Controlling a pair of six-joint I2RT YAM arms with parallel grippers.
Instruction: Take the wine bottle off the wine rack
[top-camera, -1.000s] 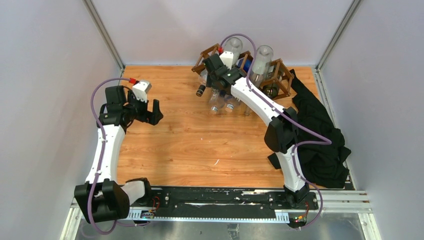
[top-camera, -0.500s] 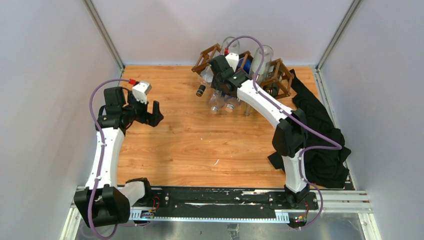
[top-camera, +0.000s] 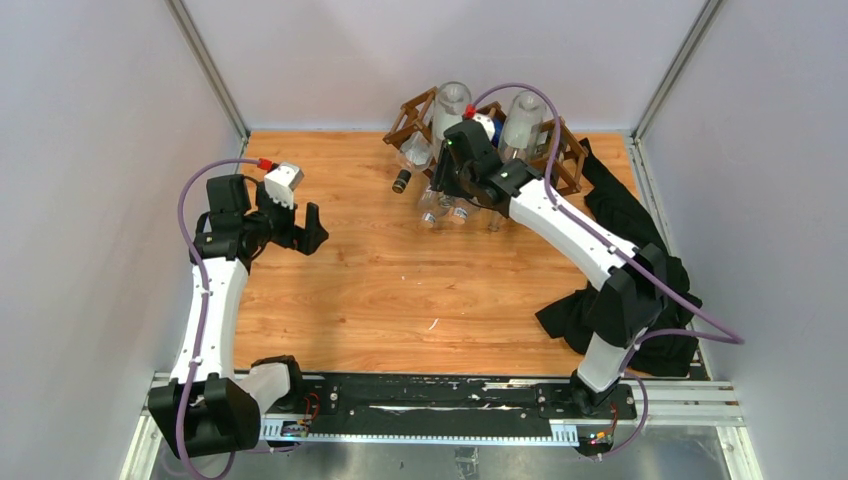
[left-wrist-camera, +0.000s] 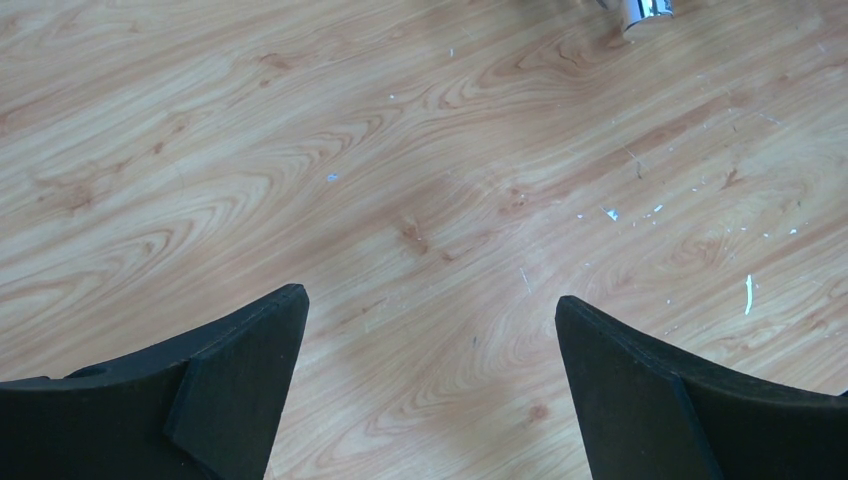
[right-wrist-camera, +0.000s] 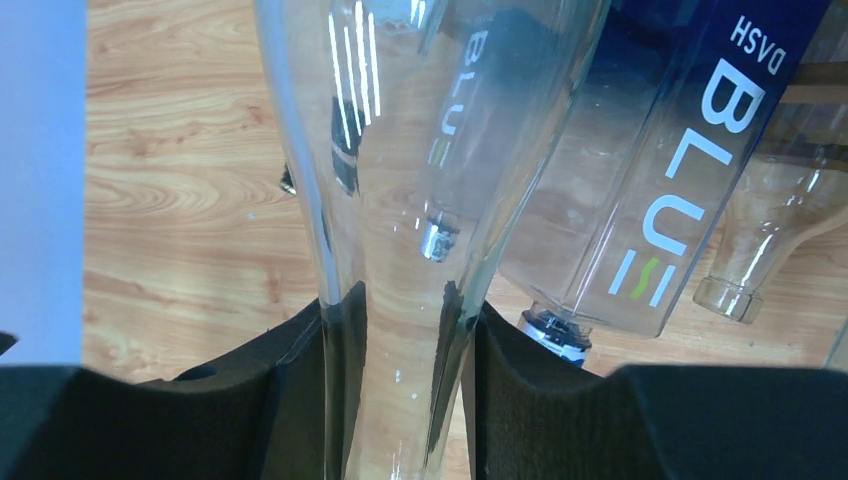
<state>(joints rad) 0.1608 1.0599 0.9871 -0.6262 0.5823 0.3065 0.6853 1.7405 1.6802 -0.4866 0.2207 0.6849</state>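
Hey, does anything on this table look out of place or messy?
Yes: a crumpled black cloth lies heaped along the right edge of the wooden table, reaching the brown lattice wine rack.

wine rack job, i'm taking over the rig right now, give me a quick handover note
Right gripper: shut on the neck of the clear wine bottle.
Left gripper: open, holding nothing, over the table, away from the rack.
Wine rack: at the table's far edge; the clear wine bottle and a blue bottle beside it lie in it.
Done: neck gripped.
Left: draw the bottle out of the rack and set it down.
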